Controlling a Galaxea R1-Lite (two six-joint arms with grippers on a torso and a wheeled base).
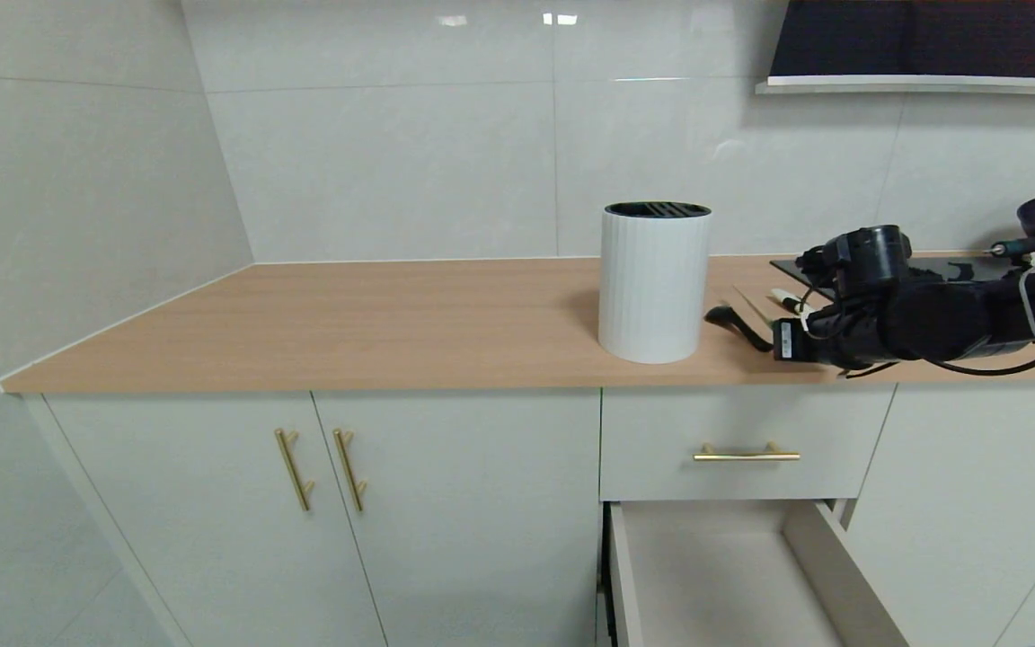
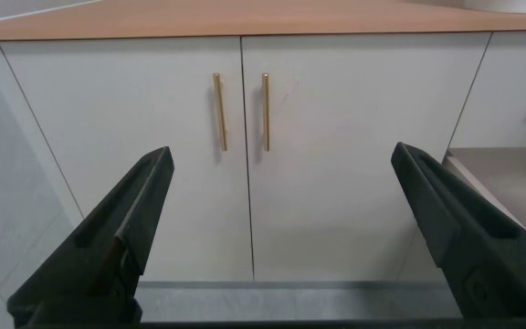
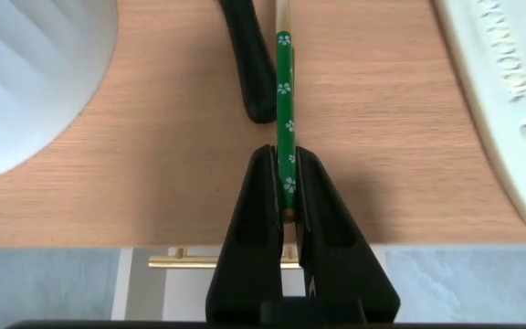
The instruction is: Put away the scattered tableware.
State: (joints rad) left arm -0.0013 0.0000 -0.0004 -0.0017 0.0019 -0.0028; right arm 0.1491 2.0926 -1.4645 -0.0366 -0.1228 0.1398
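We see the right gripper [image 3: 286,163] pinching a green chopstick [image 3: 284,87] on the tabletop [image 1: 347,323], while the left gripper [image 2: 281,157] hangs with its fingers spread wide.

In the head view the right arm reaches in at 3 o'clock of the white ribbed holder [image 1: 654,283], low over the tabletop's front edge. In its wrist view, the fingers [image 3: 265,196] are pressed onto the flowered green end of the chopstick, which lies flat on the wood. A black handle [image 3: 247,59] lies just beside the chopstick, toward the holder. A cream utensil [image 3: 500,105] lies on the chopstick's other side, apart from it. At 6 o'clock of the holder a drawer [image 1: 809,548] stands open. The left gripper faces the cabinet doors [image 2: 245,183] with gold handles.
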